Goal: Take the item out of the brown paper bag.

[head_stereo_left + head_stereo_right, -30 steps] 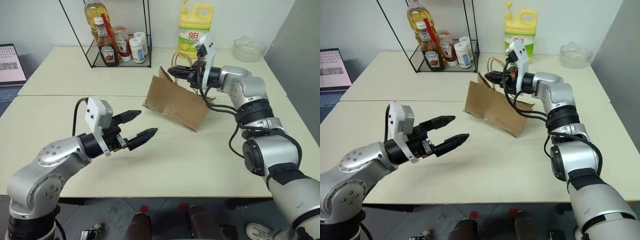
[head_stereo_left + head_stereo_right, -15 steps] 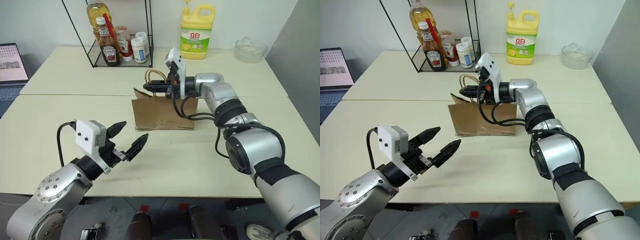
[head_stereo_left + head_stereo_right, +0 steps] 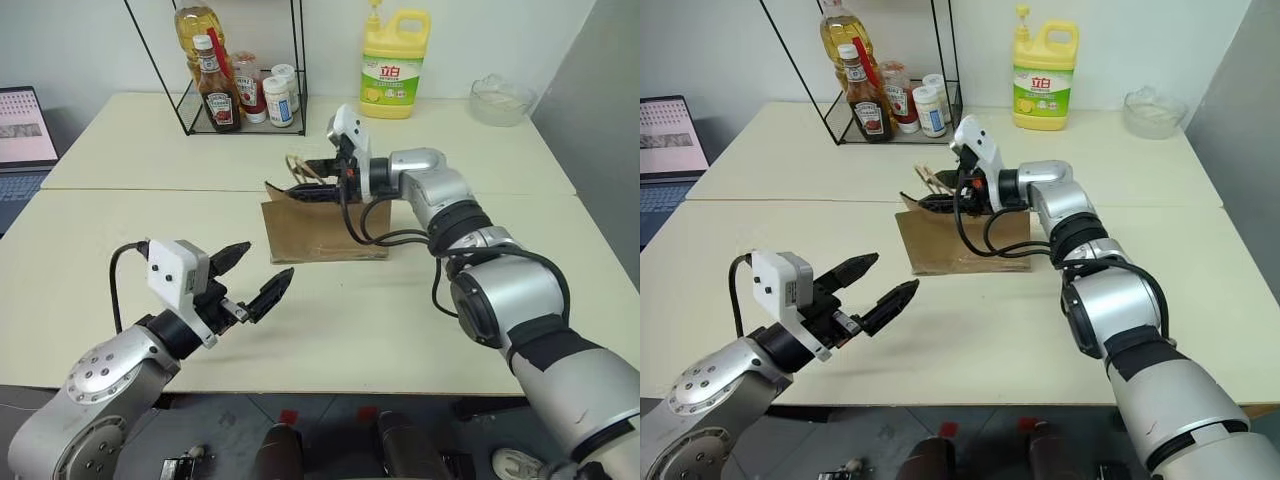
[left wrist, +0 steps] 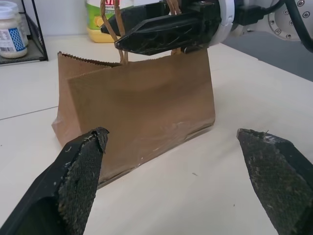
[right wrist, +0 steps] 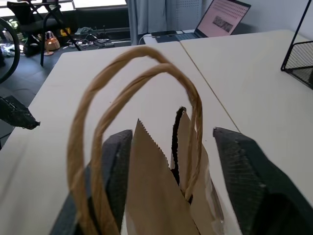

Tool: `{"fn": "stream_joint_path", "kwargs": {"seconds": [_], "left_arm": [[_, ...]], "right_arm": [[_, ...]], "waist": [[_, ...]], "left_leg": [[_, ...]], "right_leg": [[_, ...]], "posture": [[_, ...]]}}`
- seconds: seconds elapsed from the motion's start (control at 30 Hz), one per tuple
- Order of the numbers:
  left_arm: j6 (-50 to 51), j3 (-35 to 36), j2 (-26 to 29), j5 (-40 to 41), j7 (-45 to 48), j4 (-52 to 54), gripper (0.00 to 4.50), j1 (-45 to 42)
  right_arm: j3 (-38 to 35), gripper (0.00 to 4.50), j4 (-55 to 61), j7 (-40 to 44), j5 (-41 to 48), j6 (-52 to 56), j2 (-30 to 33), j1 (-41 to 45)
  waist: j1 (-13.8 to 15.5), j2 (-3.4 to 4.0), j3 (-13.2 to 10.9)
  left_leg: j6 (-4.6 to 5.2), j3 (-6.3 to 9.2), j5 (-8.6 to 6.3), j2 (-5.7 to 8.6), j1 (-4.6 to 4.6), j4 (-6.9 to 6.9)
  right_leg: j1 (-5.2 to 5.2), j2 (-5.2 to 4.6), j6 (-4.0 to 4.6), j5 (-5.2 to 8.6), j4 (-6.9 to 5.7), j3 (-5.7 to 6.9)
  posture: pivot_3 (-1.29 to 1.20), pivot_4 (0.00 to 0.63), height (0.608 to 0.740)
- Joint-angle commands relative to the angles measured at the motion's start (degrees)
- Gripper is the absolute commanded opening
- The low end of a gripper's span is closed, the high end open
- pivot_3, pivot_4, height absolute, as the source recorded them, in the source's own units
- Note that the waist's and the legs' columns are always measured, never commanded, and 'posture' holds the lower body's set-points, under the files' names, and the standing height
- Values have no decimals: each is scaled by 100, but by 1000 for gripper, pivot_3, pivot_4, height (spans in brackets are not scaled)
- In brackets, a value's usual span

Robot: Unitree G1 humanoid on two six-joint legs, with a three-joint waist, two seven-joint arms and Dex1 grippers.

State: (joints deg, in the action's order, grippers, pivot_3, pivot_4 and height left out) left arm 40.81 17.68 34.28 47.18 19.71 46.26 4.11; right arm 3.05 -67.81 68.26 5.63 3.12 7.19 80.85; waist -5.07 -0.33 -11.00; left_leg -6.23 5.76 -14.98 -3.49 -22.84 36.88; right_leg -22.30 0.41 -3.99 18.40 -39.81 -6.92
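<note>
- Since the right gripper was clamped on the thin tan loop handles half a second ago, its black fingers now stand spread, one either side of the top of the creased brown kraft paper bag, and the handles look released
- Compared with a second ago, when it hung tilted from that gripper, the bag stands upright on its base on the cream table, centre of the head view, so the setting-down step looks finished
- No small bottle can be seen; in the right wrist view the bag's mouth is a narrow dark slit, so the item is presumably inside still, and the mouth will need widening
- The left gripper, lower left of the head view, is wide open and empty, pointing towards the bag's near face but well apart from it
- Bare tabletop lies between the left gripper and the bag, and to the lower right too, giving easy room
- Upper left, the black wire rack of sauce bottles and, upper centre, the yellow detergent jug stand behind the bag, so room there is tighter
- The table's near edge runs just under the left arm
</note>
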Motion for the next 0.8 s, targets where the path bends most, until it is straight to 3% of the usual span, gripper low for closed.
{"fn": "stream_joint_path", "kwargs": {"seconds": [0.03,0.07,0.23,0.4,0.57,0.7,0.8], "left_arm": [[-78,112,216,135,292,-198,4500,-232],[-38,171,292,232,386,-300,4500,-313],[90,434,854,545,972,-772,4500,-588],[427,931,1633,1088,1598,-2034,4500,-1509],[-787,-213,1889,-659,2325,-4238,4500,-3145],[-2513,-1518,1103,-2491,2412,-6793,4500,-5182],[-3450,-1999,487,-3416,2183,-8569,4500,-6396]], "right_arm": [[-158,4216,266,122,53,90,334,230],[-165,4475,356,196,70,163,465,218],[-14,4475,1436,802,179,895,1081,-136],[-73,4475,4244,942,710,2880,2029,-1245],[-1054,4475,7211,-906,1136,4541,2241,-3058],[-1227,4475,9360,-2343,1071,5073,1664,-5052],[-1249,4475,10145,-3135,1028,5197,1241,-6019]], "waist": [[11,0,0],[14,0,0],[10,1,-1],[53,4,-4],[75,5,-3],[150,-4,1],[221,-6,1]], "left_leg": [[0,1,0,0,0,0],[0,2,0,0,-1,0],[0,1,0,0,-1,-4],[1,24,0,1,-7,-5],[0,38,0,0,-6,-5],[-10,39,6,3,-8,-3],[-17,44,10,3,-19,2]], "right_leg": [[0,0,0,0,0,1],[0,0,0,0,0,2],[-1,0,1,1,4,2],[1,0,11,7,0,21],[5,4,16,10,-2,35],[4,5,17,11,-4,38],[1,7,18,11,-3,42]], "posture": [[0,150,740],[0,150,740],[0,150,740],[0,150,740],[0,150,740],[0,150,740],[0,150,740]]}}
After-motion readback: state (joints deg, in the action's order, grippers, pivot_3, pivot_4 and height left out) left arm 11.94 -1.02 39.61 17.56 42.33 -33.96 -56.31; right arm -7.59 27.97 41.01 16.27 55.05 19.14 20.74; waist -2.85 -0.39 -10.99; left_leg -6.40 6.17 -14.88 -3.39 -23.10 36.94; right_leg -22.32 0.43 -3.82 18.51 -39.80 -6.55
